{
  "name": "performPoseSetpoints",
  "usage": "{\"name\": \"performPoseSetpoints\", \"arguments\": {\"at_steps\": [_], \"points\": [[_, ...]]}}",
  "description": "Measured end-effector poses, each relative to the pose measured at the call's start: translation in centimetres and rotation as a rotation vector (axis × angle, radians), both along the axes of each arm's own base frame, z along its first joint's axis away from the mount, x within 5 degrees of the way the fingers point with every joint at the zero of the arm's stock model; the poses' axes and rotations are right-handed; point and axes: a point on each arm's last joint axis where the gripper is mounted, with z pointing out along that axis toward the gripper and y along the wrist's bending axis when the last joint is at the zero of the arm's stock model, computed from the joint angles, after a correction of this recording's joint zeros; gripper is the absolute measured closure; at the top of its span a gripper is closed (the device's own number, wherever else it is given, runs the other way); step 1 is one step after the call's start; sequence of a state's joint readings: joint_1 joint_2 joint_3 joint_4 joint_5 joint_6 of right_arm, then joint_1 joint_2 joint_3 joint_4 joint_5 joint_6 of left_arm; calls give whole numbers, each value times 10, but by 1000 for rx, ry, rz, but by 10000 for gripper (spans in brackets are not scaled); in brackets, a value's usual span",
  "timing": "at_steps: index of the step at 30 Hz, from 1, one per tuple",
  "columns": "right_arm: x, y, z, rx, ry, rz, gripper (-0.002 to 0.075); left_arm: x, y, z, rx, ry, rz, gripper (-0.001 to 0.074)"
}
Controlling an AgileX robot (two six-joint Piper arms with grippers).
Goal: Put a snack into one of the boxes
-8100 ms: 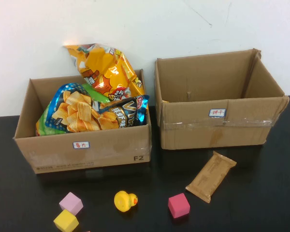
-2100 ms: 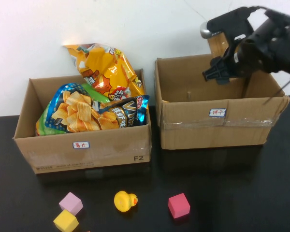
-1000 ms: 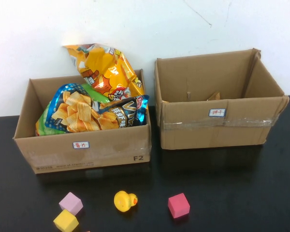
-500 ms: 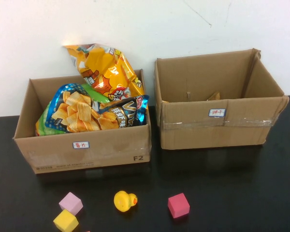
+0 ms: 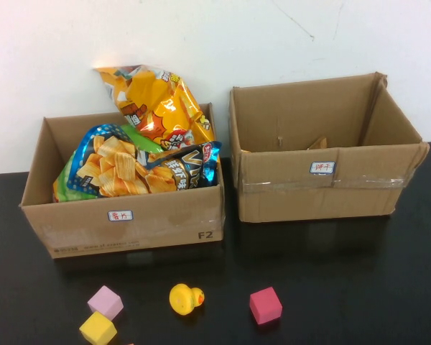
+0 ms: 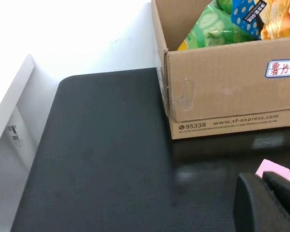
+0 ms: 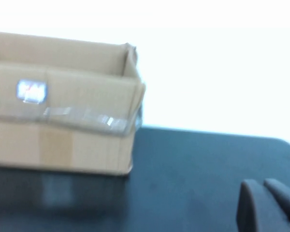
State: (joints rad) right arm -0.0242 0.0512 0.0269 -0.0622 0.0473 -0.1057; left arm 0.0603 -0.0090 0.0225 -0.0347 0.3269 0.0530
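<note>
- Gone from the table is the brown snack bar (image 5: 318, 143) that lay in front of the right box eight seconds ago; only a corner of it is now seen, poking up inside that right cardboard box (image 5: 323, 188) against the far wall.
- Gone too from the high view is the right arm, which was reaching over the right box earlier.
- Nothing has shifted in the last second: boxes and toys are seen exactly as before.
- The left cardboard box (image 5: 126, 219) is packed with chip bags, an orange chip bag (image 5: 154, 100) sticking up tallest at the back.
- On the black table (image 5: 345, 287), near the front edge, a pink cube (image 5: 105, 301), a yellow cube (image 5: 98, 329), a yellow rubber duck (image 5: 186, 298) and a magenta cube (image 5: 266, 305) are spread in a loose row.
- The left gripper (image 6: 270, 203) is parked back from the boxes, short of the pink cube, its dark fingers seen close together, nothing held.
- The right gripper (image 7: 268, 205) is parked well in front of the right box, fingers likewise drawn narrow and empty.
</note>
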Motion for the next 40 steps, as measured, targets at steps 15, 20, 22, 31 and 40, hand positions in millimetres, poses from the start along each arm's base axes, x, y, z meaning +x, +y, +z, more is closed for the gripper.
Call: {"name": "performPoseSetpoints", "arguments": {"at_steps": [15,20,22,31,40], "points": [[-9,-5,-22,66,224,-75,727,0,0,0,0,0,0,738],[-9,-5,-22,88,224,-73,727,0,0,0,0,0,0,738],[-9,-4,-22,106,225,-70,727,0,0,0,0,0,0,738],[-9,-3,-23,122,227,-67,727,0,0,0,0,0,0,738],[-9,-3,-23,122,227,-67,727,0,0,0,0,0,0,738]]}}
